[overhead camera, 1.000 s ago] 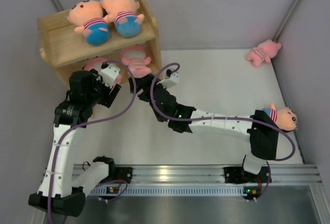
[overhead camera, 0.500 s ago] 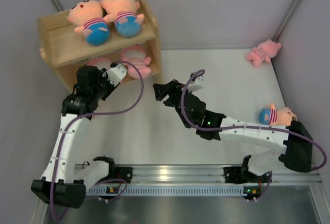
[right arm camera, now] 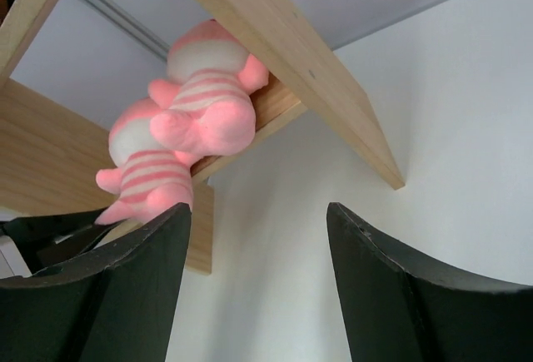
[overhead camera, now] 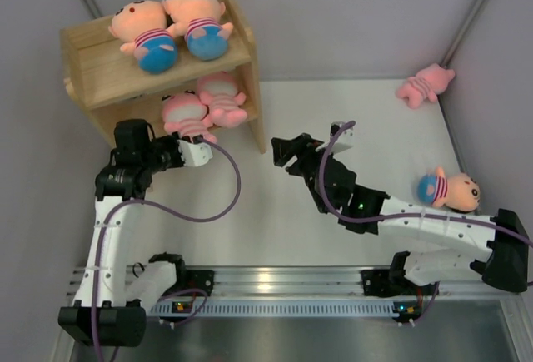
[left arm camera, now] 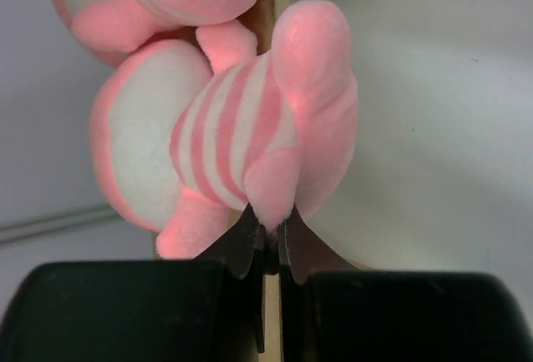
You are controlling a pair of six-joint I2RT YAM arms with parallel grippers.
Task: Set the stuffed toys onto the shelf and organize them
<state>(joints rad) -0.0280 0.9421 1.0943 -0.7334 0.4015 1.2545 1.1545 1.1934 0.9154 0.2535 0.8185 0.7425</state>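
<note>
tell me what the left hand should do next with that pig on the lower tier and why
Probably push the pig a little deeper into the shelf. It overhangs the front edge of the lower tier, and the left hand, fingers together, is right at its foot.

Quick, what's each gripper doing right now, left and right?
Left gripper: closed, apparently pinching the striped pig by its foot.
Right gripper: open, holding nothing.
</note>
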